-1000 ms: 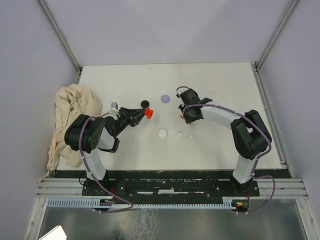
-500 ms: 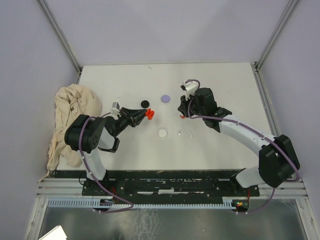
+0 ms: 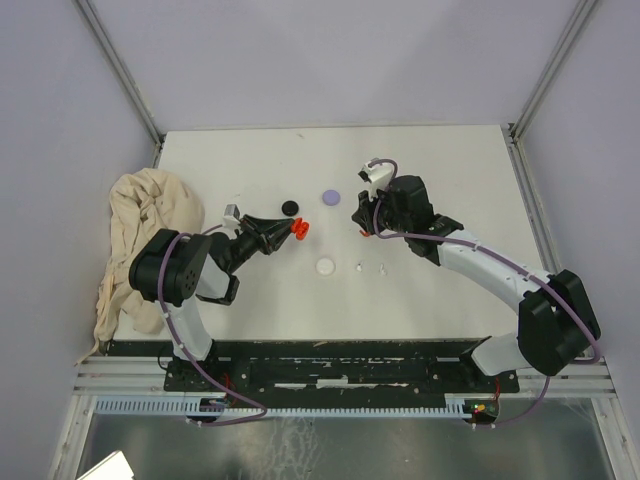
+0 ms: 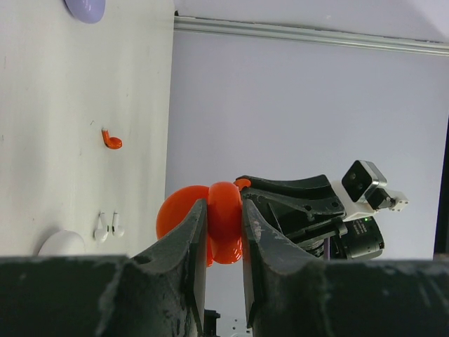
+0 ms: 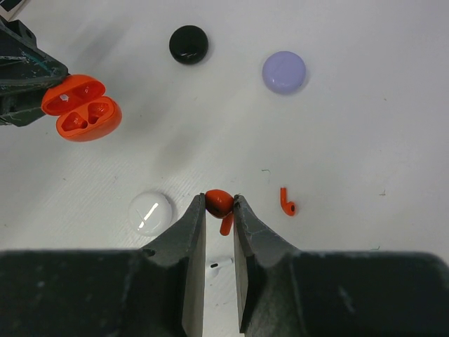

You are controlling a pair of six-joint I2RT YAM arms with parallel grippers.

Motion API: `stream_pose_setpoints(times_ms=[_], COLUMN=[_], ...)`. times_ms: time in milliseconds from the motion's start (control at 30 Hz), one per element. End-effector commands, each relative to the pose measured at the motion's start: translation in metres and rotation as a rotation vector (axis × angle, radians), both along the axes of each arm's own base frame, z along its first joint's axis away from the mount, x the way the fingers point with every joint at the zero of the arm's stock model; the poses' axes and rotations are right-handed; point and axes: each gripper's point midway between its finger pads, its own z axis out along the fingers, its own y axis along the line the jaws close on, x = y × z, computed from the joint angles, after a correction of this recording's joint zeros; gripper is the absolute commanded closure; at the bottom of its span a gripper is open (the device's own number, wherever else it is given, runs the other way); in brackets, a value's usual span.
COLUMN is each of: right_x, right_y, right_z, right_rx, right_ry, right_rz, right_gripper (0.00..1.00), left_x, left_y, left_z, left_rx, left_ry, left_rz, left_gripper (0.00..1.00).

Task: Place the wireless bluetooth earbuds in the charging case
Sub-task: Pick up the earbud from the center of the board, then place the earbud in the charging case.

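Observation:
My left gripper (image 4: 223,205) is shut on the open red charging case (image 4: 210,221) and holds it above the table; the case also shows in the top view (image 3: 297,229) and, with its two sockets showing, in the right wrist view (image 5: 81,109). My right gripper (image 5: 219,200) is shut on a red earbud (image 5: 219,201), above the table to the right of the case (image 3: 364,225). A second red earbud (image 5: 286,203) lies on the table. Two white earbuds (image 3: 358,267) lie near the white case. Black and lilac earbuds are not in view.
A closed black case (image 3: 290,207), a lilac case (image 3: 331,197) and a white case (image 3: 325,266) lie mid-table. A crumpled beige cloth (image 3: 140,240) lies at the left edge. Grey walls and metal rails bound the table.
My right arm has stretched out and risen, and its gripper has shifted slightly left toward the red case. My left gripper has kept the case almost still.

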Motion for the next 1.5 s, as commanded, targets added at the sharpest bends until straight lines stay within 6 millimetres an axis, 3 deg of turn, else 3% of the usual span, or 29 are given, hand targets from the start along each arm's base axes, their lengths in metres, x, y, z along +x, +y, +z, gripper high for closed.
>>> stream_pose_setpoints(times_ms=[0, 300, 567, 1000, 1333, 1467], right_x=[0.002, 0.002, 0.006, 0.006, 0.016, 0.011], right_y=[0.007, 0.015, 0.047, 0.071, 0.072, 0.080], right_z=[0.030, 0.035, 0.053, 0.054, 0.061, 0.064], right_rx=[0.048, 0.078, 0.163, 0.107, 0.111, 0.128], right_ry=[-0.083, -0.109, -0.216, -0.217, -0.191, -0.201], right_rz=[0.026, 0.059, 0.130, 0.132, -0.023, -0.053], right_gripper=[0.92, 0.92, 0.97, 0.97, 0.98, 0.98], left_x=[-0.007, -0.008, -0.011, -0.013, -0.014, -0.012], left_y=[-0.002, -0.006, -0.018, -0.020, -0.020, -0.020], left_z=[0.057, 0.058, 0.059, 0.061, 0.061, 0.061], left_rx=[-0.067, -0.070, -0.077, -0.077, -0.079, -0.080], left_ry=[-0.228, -0.232, -0.234, -0.239, -0.239, -0.235], left_rz=[-0.027, -0.050, -0.109, -0.121, -0.118, -0.110], left_gripper=[0.97, 0.97, 0.97, 0.97, 0.97, 0.97])
